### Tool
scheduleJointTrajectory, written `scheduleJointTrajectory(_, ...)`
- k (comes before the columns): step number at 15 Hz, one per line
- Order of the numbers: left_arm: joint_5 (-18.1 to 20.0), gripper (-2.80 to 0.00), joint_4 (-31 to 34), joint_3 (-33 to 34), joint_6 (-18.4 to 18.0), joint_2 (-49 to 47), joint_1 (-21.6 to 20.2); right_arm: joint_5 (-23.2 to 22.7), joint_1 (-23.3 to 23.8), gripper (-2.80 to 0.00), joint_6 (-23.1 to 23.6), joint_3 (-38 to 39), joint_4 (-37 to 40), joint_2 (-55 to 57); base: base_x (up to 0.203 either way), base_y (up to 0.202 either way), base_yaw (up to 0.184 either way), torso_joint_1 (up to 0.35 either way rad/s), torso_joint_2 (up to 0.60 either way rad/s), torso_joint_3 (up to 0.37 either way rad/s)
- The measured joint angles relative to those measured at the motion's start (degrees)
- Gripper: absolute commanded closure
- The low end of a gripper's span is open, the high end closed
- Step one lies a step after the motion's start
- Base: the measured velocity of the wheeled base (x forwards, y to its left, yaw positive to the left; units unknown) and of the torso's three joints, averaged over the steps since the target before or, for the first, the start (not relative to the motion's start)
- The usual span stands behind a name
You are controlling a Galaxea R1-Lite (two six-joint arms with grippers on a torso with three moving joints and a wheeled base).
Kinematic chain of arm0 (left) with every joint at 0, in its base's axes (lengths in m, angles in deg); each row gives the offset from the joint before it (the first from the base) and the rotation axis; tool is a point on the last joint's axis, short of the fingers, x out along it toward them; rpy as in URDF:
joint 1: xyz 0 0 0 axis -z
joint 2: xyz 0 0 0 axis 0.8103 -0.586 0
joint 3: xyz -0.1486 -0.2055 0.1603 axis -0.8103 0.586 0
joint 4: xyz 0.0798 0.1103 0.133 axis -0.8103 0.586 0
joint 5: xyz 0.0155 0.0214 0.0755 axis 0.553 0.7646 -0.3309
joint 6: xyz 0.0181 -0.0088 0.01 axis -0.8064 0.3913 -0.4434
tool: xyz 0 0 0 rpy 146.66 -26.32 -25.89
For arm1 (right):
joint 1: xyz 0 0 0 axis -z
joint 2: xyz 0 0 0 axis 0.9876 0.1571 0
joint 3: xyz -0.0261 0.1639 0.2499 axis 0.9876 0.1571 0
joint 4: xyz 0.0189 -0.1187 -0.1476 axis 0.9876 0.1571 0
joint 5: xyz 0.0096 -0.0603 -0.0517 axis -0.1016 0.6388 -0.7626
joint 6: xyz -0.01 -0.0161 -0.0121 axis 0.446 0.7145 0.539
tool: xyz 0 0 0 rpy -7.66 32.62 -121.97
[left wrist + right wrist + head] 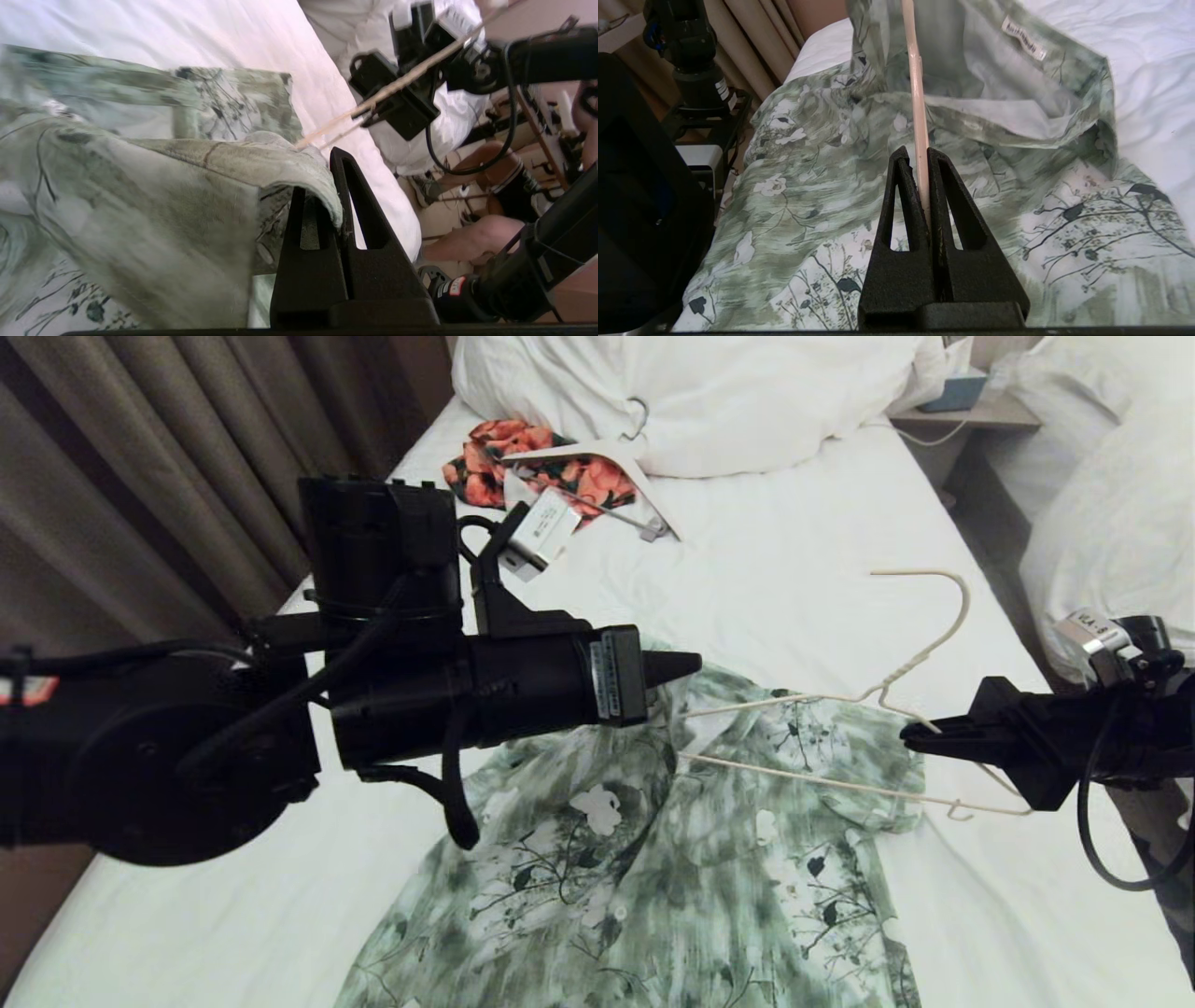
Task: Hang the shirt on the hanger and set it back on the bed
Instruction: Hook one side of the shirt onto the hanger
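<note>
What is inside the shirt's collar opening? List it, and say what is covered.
One end of the hanger runs into the shirt at the collar; the right gripper holds the other side. How far in it reaches is covered by fabric the left gripper pinches.

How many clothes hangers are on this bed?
2: a thin cream hanger held by the right pincer over the green shirt; a thick white hanger beside the pillow.

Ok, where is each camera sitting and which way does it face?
Head: above the bed, looking down at the shirt; both arms show.
Left wrist: behind the left gripper, shut on the shirt's edge, facing the right arm.
Right wrist: behind the right gripper, shut on the hanger, facing the collar.
All three share shirt and hanger.
</note>
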Motion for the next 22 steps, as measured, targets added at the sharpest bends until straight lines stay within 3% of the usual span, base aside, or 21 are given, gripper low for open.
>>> scheduleJointTrajectory(4,-1.95,0.0,-0.11,-0.64,-4.32,-2.45,-1.05,-0.01,1.87,0.0,0.11,1.29,-0.3,-0.11,0.0,0.0,0.0,0.0,0.0,0.0)
scheduleJointTrajectory(8,-2.39,0.0,-0.02,-2.65,-4.57,-3.51,-1.24,-0.01,1.49,0.0,0.12,1.94,-0.09,-0.48,0.0,0.0,0.0,0.0,0.0,0.0)
scheduleJointTrajectory(15,-10.25,0.0,3.89,-8.79,-4.48,-7.48,8.91,-0.01,0.07,0.0,0.01,1.0,-0.03,-0.77,0.0,0.0,0.0,0.0,0.0,0.0)
scheduleJointTrajectory(18,-10.84,0.0,3.89,-10.75,-4.75,-9.65,12.34,0.0,-0.22,0.0,0.04,1.16,-0.09,-0.85,0.0,0.0,0.0,0.0,0.0,0.0)
scheduleJointTrajectory(22,-14.14,0.0,3.77,-12.11,-8.38,-10.59,16.69,0.0,-1.5,0.0,0.04,0.96,-0.3,-0.72,0.0,0.0,0.0,0.0,0.0,0.0)
